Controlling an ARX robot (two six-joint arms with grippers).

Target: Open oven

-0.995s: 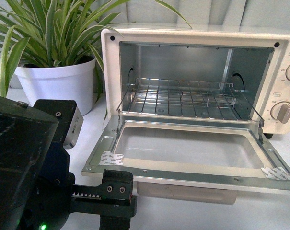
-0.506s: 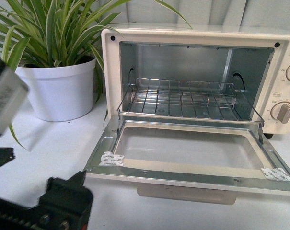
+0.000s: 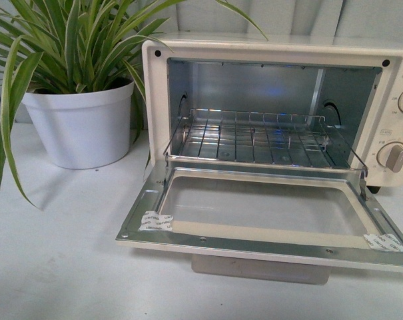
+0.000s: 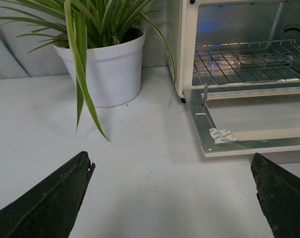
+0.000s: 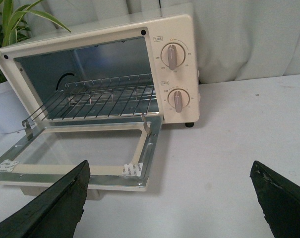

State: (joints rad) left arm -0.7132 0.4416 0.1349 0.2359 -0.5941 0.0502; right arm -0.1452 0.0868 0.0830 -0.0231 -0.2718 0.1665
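Observation:
The cream-white oven [image 3: 154,73] [image 4: 185,44] [image 5: 182,39] stands on the white table with its glass-windowed door [image 3: 254,213] [image 4: 249,119] [image 5: 75,148] folded down flat. Its wire rack [image 3: 254,137] [image 5: 100,96] shows inside the bare cavity. Two knobs [image 5: 173,56] sit on its front panel. No arm shows in the front view. My left gripper [image 4: 172,178] is open over bare table, short of the door's corner. My right gripper [image 5: 170,186] is also open, over the table just off the door's other front corner. Neither holds anything.
A leafy plant in a white pot [image 3: 78,123] [image 4: 107,72] stands left of the oven, its long leaves drooping over the table. A pale curtain [image 5: 249,34] hangs behind. White tabletop [image 3: 54,267] stretches in front of and beside the oven.
My left arm, which filled the lower left of the front view a second ago, has drawn back out of that view. The oven door lies open as before.

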